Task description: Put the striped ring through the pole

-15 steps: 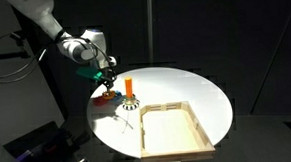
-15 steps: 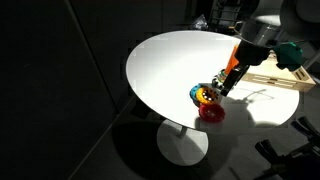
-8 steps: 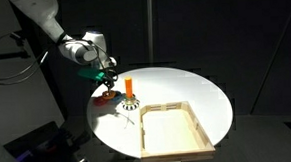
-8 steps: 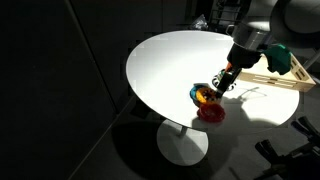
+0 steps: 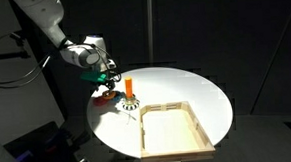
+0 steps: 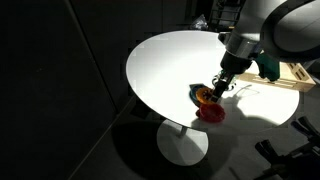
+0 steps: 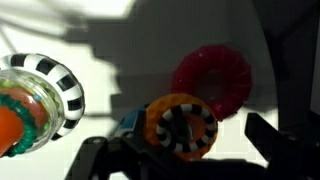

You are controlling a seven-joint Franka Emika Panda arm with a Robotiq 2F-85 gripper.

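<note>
Wrist view shows the black-and-white striped plastic ring [image 7: 62, 88] lying flat on the round white table [image 5: 186, 94]. It is near the edge by the arm, around the foot of the short upright orange pole [image 5: 129, 87]. The black two-fingered gripper [image 7: 185, 150] hangs wide open, holding nothing. Under it sits an orange ring with a stripy middle [image 7: 182, 125], beside a red bumpy ring [image 7: 212, 78]. I think the grab is not done yet. Next the arm should go down to the ring with the stripy middle and pinch its rim.
</note>
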